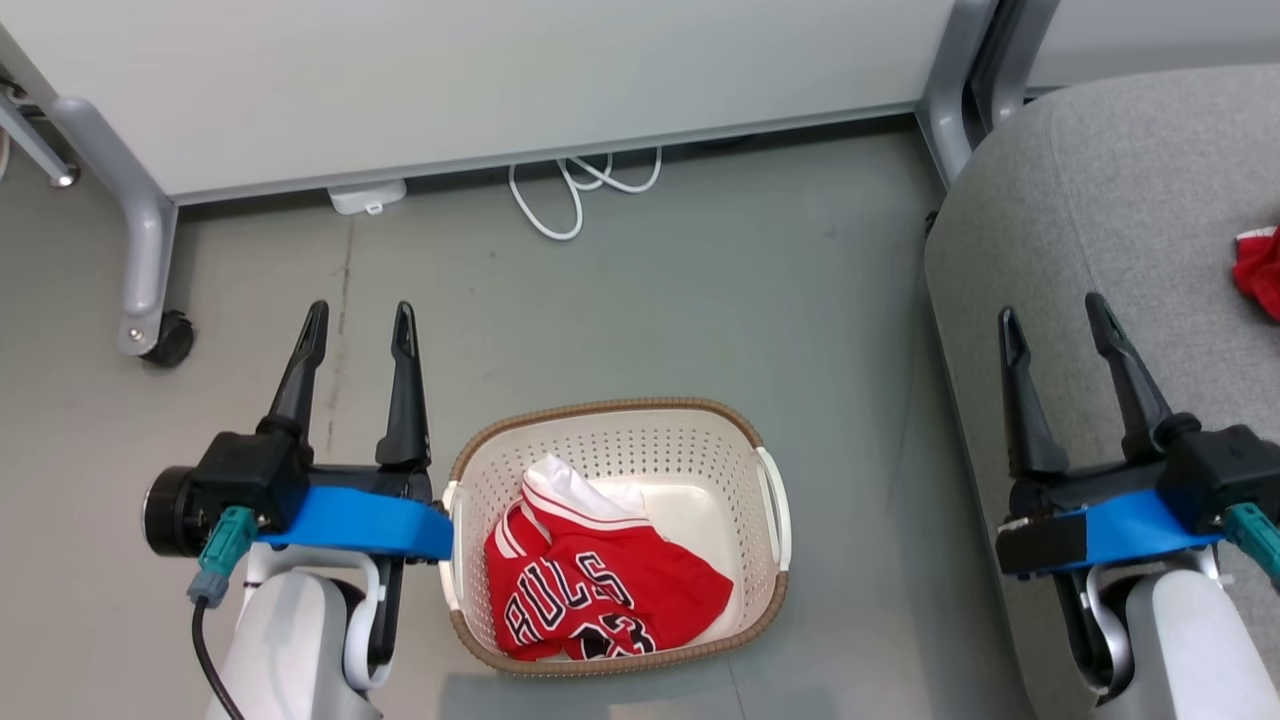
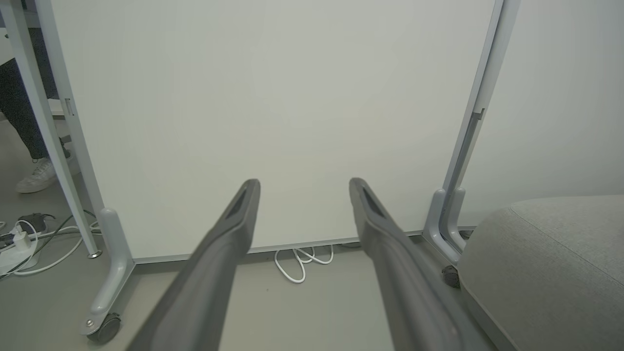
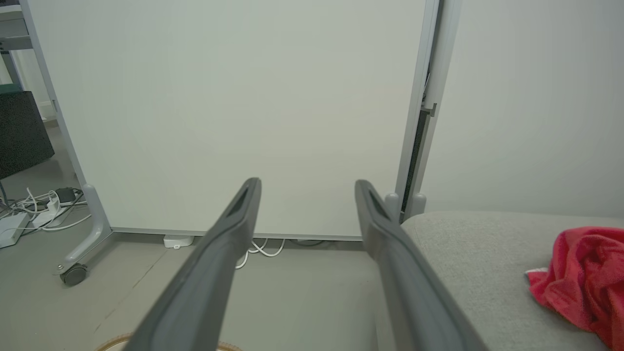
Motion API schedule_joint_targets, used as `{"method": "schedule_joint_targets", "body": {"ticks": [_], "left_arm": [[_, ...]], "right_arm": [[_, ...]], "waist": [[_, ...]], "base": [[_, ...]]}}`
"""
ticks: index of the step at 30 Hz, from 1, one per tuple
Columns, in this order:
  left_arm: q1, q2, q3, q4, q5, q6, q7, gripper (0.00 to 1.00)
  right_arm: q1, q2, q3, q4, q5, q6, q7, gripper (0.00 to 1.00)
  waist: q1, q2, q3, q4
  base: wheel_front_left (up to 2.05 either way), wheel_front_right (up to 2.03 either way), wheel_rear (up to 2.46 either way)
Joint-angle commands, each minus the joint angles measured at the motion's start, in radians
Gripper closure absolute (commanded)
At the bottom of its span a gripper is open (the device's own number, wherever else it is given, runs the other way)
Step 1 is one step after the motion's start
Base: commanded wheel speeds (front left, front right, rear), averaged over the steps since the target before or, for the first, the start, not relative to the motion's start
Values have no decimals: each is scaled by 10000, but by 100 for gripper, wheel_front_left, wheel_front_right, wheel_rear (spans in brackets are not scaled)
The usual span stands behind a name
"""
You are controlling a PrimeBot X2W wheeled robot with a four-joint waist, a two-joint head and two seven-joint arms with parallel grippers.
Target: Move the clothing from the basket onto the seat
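The jersey (image 1: 590, 590) lies crumpled in the basket (image 1: 600, 408) on the floor; the plain red garment (image 1: 1258, 272) rests on the seat (image 1: 1100, 250). The left gripper (image 1: 360, 310) hangs beside the basket, fingers spread, empty; the right gripper (image 1: 1049, 305), likewise spread and empty, hangs over the seat's left edge.

The basket (image 1: 620, 445) is creamy white with rows of little holes and a brown woven-look rim. The jersey (image 1: 600, 585) in it is red with white stripes and black-and-white letters. The seat (image 1: 1100, 200) is light grey. The other garment (image 1: 1258, 272), at the seat's right edge, is red with a bit of white trim. The left gripper (image 1: 360, 310) and the right gripper (image 1: 1050, 305) have black fingers and a bright blue band. The floor (image 1: 700, 280) is dull grey-green. The cable (image 1: 575, 190) is white.
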Motion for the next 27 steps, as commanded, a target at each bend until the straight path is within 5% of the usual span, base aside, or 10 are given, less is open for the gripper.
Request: {"method": "schedule_joint_targets", "body": {"ticks": [1,27], "left_arm": [[181,-8,64,24,30,-55,-30,0],[363,-68,-215,245,125,-196,-30,0]], "right_arm": [[221,56,-35,41,56,1,-6,0],[803,279,-138,285,222,1,-6,0]], "waist": [[2,0,-140,50],[2,0,-517,238]], "base": [[0,0,0],[0,0,0]]}}
